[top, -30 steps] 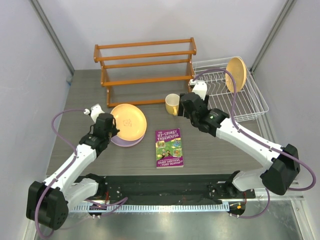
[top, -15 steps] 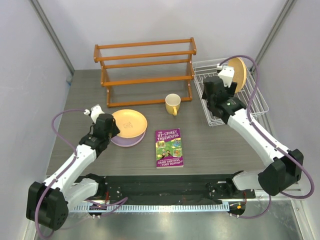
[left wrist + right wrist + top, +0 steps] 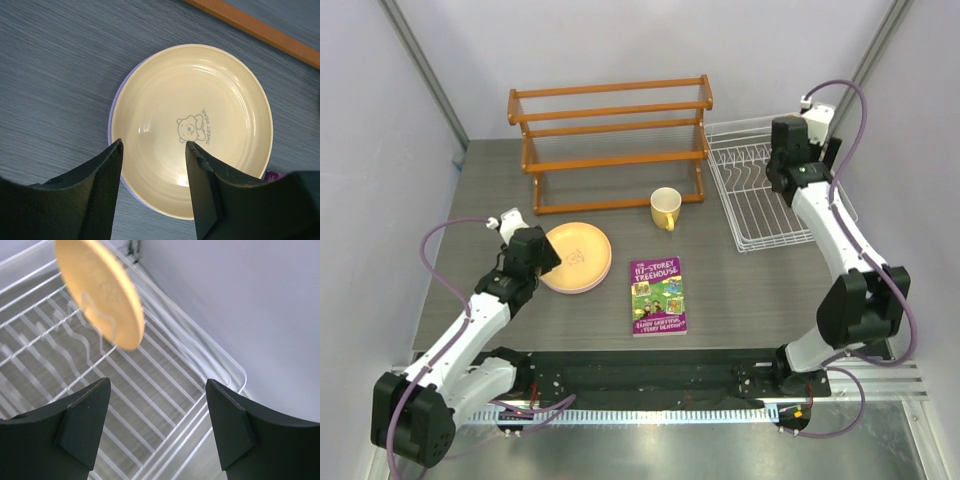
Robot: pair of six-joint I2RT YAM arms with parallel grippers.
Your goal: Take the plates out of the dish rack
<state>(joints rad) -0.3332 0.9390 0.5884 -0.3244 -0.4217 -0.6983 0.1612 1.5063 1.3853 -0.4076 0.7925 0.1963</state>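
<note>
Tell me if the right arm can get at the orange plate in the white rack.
Probably yes. The right gripper hangs open above the rack, and the orange plate stands on edge just ahead of it, with nothing between them.

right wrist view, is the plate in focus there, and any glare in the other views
Right wrist view: the orange plate and the dish rack look soft, the near fingers dark but sharp. Left wrist view: sharp, bear print readable, faint glare on the top plate. Top view: even light, soft shadows, no glare.
</note>
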